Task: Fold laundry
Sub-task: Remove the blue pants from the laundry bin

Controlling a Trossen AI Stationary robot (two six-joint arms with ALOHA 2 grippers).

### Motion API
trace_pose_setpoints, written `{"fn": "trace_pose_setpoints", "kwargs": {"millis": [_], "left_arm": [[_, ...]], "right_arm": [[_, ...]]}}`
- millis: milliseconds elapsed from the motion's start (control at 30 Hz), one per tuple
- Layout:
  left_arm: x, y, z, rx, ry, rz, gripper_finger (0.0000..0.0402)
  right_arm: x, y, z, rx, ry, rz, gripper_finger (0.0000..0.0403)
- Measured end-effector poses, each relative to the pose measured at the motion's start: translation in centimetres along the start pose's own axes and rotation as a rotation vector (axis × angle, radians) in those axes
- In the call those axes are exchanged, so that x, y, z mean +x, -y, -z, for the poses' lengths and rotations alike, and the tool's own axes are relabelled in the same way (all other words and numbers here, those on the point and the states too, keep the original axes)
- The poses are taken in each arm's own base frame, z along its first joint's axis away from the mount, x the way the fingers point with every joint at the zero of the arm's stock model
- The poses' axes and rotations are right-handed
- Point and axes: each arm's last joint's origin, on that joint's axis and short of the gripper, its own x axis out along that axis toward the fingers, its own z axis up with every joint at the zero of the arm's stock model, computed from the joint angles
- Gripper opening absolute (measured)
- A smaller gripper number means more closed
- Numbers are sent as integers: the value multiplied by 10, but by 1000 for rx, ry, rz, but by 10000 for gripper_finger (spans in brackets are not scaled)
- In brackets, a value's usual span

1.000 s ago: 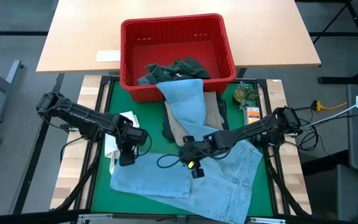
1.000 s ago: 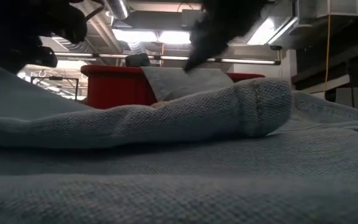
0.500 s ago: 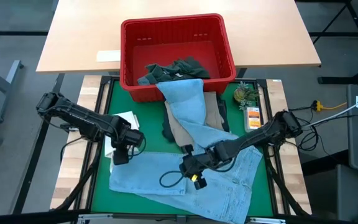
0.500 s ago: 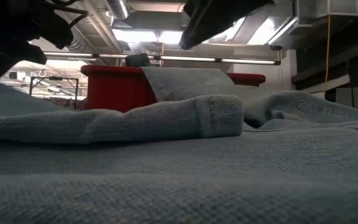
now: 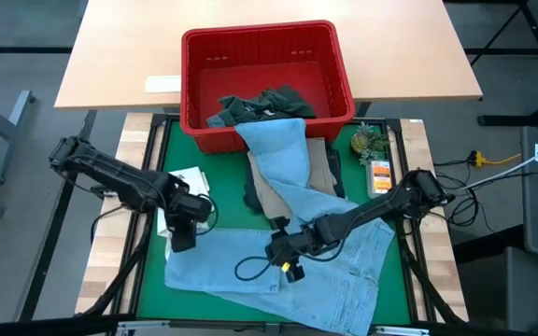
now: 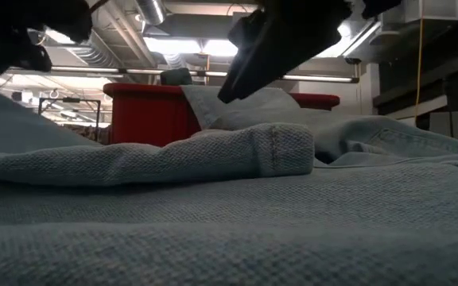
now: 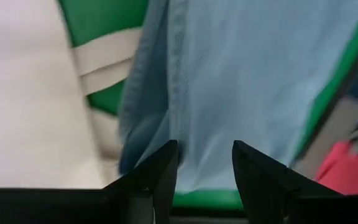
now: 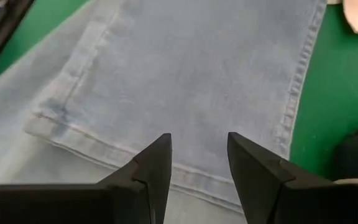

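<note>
Left gripper point(image 5: 183, 239): jaws parted, holding nothing, poised above the left edge of the one pair of light blue jeans point(image 5: 288, 271), which lies spread on the green mat point(image 5: 148, 280). One white cloth piece point(image 5: 177, 184) sits just beside those jaws. Right gripper point(image 5: 283, 259): jaws likewise parted and empty, above the jeans' middle; denim shows between the fingers point(image 8: 253, 171). Beyond both grippers, one red basket point(image 5: 204, 56) contains one dark green-grey garment point(image 5: 269, 101); one beige piece point(image 5: 274, 191) lies beneath the raised jeans leg.

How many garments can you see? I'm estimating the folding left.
3: light blue jeans spread on the mat, one leg draped from the red basket, a khaki piece beneath it, dark green-grey inside. More may hide.
</note>
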Motion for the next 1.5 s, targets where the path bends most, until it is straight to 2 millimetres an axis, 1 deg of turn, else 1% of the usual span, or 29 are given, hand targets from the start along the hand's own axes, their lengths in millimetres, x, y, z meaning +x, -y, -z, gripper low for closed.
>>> {"fn": "trace_pose_setpoints", "kwargs": {"millis": [133,233,333,400,500,600,667,767,900,1100,1167,1367,1500], "left_arm": [[0,15,2,-63,96,62,147],[3,25,9,-10,90,81,147],[5,29,18,29,61,60,147],[6,28,24,40,39,14,147],[8,23,33,31,30,-104,146],[7,17,35,-28,97,-229,146],[7,16,35,-50,157,-278,147],[7,18,35,-38,191,-276,146],[9,23,42,8,198,-282,147],[11,25,44,54,407,-426,147],[13,26,43,64,424,-464,147],[23,29,43,72,365,-492,146],[22,31,47,58,406,-481,147]], "right_arm": [[0,-4,-1,-5,12,-17,156],[0,-5,-1,-5,15,-23,156],[0,-4,-2,-3,23,-21,156],[0,-4,-4,-1,39,-21,156],[0,-4,-4,-1,41,-20,156],[0,-4,-4,-2,39,-20,156],[0,-4,-4,-3,38,-20,156],[6,-4,-1,-5,16,9,156],[24,-4,7,-10,-35,73,156],[49,-6,20,-22,-107,112,156],[56,-7,25,-28,-137,110,156],[61,-8,31,-35,-178,109,156],[61,-8,31,-35,-181,109,156]]}}
